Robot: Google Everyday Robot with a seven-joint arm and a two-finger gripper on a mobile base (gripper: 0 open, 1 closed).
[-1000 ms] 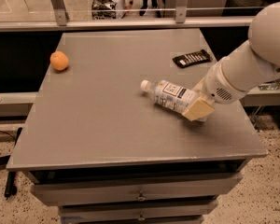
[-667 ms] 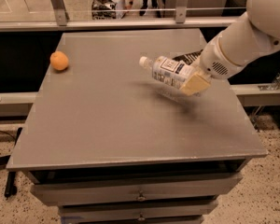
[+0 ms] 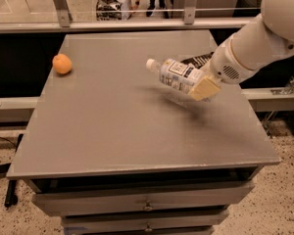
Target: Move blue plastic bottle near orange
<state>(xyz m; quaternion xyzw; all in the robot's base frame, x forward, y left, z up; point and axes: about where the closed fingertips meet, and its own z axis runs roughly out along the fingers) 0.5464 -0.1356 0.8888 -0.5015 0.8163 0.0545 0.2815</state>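
Note:
The blue plastic bottle (image 3: 175,74) is clear with a white cap and a white-and-dark label. It lies sideways in the air above the right part of the grey table (image 3: 112,131), cap pointing left. My gripper (image 3: 202,86) is shut on the bottle's base end, with a cream finger pad (image 3: 205,88) showing in front. The white arm reaches in from the upper right. The orange (image 3: 62,63) sits on the table near its far left edge, well to the left of the bottle.
A flat black remote-like bar (image 3: 198,59) lies on the table behind the bottle, partly hidden by the arm. The table has drawers (image 3: 147,204) below its front edge. A metal railing (image 3: 137,23) runs along the far side.
The bottle was resting on the table a second ago. My gripper has lifted it off the surface and carried it up and slightly left.

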